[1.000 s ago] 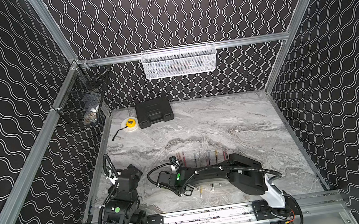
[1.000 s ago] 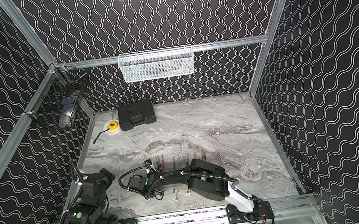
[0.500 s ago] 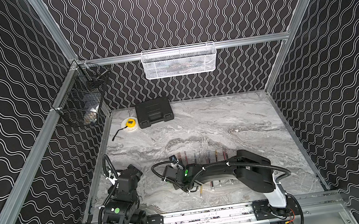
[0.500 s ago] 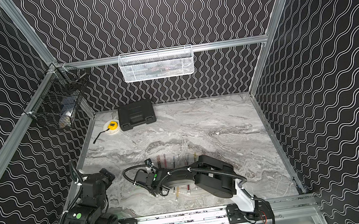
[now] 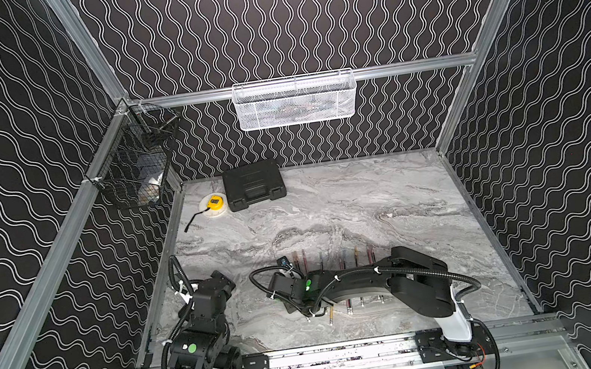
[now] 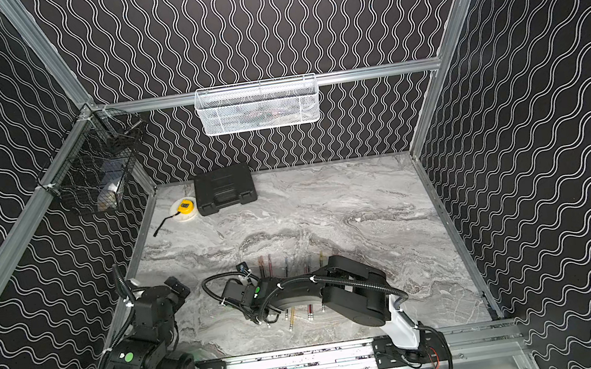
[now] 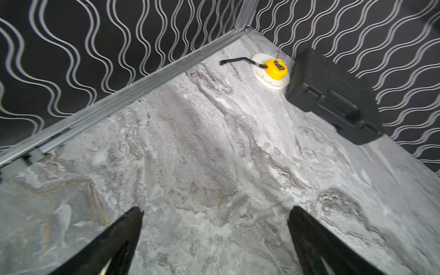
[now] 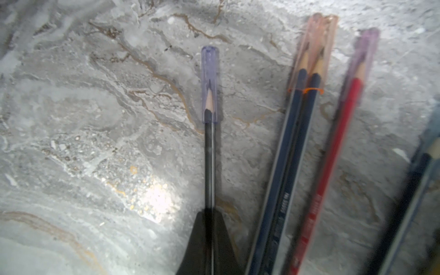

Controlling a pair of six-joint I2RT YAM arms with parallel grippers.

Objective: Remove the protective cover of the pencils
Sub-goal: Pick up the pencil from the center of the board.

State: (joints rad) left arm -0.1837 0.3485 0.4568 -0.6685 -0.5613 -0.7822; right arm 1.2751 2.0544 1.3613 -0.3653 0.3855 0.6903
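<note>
pencils (image 5: 356, 257) lie rowed at six o'clock on the table (image 5: 366, 199), pointing toward twelve. my right claw (image 8: 209, 228) clenches the black pencil (image 8: 208, 162) at the row's nine o'clock end; my left claw (image 7: 214, 214) gapes empty. it should pinch only the clear cap (image 8: 209, 83) and pull straight.

**Robotics lab test cell.**
- Enclosure: aluminium profile frame (image 5: 295, 82). Three walls (image 5: 282, 18) are covered in black with white wavy lines.
- Base: grey marble-pattern worktop (image 5: 347, 201).
- At 6 o'clock: metal mounting rail (image 5: 341, 355) carrying two black robot arms with corrugated cable conduit, the left arm (image 5: 207, 307) at 7 o'clock and the right arm (image 5: 363, 284) at 5 o'clock.
- Fittings: white mesh basket (image 5: 295, 103) hung on the frame at 12 o'clock; black wire basket (image 5: 134, 165) at 10 o'clock.
- At 11 o'clock: black plastic tool case (image 5: 252, 184) and yellow tape measure (image 5: 215, 203) on a white disc (image 5: 219, 212).
</note>
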